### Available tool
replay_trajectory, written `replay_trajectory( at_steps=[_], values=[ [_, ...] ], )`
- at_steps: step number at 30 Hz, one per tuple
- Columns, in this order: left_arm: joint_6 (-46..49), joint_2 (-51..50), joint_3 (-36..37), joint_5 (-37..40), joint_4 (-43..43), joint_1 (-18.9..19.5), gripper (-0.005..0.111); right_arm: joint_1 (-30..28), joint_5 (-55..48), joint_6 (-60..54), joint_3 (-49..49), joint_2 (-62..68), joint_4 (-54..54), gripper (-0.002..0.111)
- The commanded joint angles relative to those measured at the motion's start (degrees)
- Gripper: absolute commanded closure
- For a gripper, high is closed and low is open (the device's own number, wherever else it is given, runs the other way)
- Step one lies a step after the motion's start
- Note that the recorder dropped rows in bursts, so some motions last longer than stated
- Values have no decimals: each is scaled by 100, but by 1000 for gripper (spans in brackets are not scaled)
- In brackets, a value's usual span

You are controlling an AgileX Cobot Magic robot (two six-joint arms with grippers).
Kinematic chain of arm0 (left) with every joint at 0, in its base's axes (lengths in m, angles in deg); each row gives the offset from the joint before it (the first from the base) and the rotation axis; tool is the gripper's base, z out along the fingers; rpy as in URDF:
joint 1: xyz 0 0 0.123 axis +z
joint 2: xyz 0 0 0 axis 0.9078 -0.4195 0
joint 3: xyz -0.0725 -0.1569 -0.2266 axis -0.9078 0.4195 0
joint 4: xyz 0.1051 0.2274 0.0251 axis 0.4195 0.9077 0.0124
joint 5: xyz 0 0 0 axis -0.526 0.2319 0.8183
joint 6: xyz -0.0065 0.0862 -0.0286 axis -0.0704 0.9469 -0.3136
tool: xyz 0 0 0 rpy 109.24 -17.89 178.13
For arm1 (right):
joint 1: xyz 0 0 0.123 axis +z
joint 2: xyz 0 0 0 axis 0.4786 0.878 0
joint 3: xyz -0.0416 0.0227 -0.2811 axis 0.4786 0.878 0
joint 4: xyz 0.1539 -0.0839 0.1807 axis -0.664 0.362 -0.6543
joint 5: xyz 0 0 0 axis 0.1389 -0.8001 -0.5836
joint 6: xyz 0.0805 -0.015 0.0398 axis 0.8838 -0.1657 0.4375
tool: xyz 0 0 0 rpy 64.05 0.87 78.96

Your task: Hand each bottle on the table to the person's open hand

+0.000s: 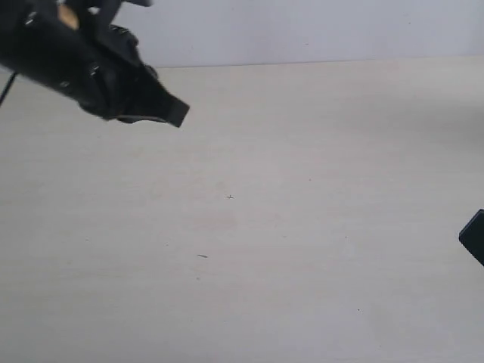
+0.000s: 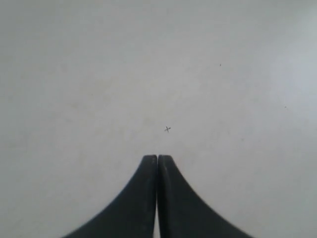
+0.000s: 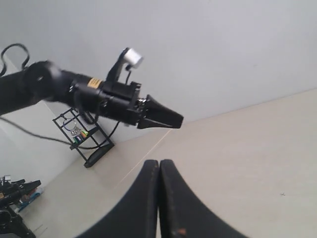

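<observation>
No bottle shows in any view, and the person's open hand is out of view too. The pale beige table [image 1: 287,227] lies bare except for tiny dark specks. My left gripper [image 1: 178,113] hangs above the table's far left, shut with nothing between its fingers; its wrist view shows the closed tips [image 2: 157,157] over a small cross mark [image 2: 167,129]. My right gripper [image 3: 159,162] is shut and empty as well. Only a black corner of the right gripper [image 1: 474,236] shows at the right edge of the exterior view. The right wrist view looks across at the left arm [image 3: 99,96].
A white wall [image 1: 302,30] rises behind the table's far edge. In the right wrist view a black wire rack [image 3: 86,139] with small coloured items stands beyond the table, with cables trailing near it. More equipment [image 3: 15,193] sits at that view's edge.
</observation>
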Motion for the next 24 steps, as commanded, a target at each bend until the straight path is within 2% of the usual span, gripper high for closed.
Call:
replay_trajectory(
  at_steps=[1, 5, 9, 17, 21, 24],
  values=[
    [-92, 1417, 1398, -1240, -194, 20, 104, -15, -3, 4, 31, -34, -28, 108],
    [-92, 2611, 2323, -1682, -716, 20, 104, -15, -3, 4, 31, -34, -28, 108],
    [-80, 3536, 2759, -1608, -866, 20, 104, -15, -3, 4, 31, -34, -28, 108],
    [-80, 4615, 2821, -1420, -941, 20, 104, -15, -3, 4, 31, -34, -28, 108],
    [-80, 4873, 2821, -1366, -941, 20, 104, -15, -3, 4, 31, -34, -28, 108],
    [-56, 4971, 2849, -1043, -635, 20, 104, -15, -3, 4, 31, -34, -28, 108]
  ],
)
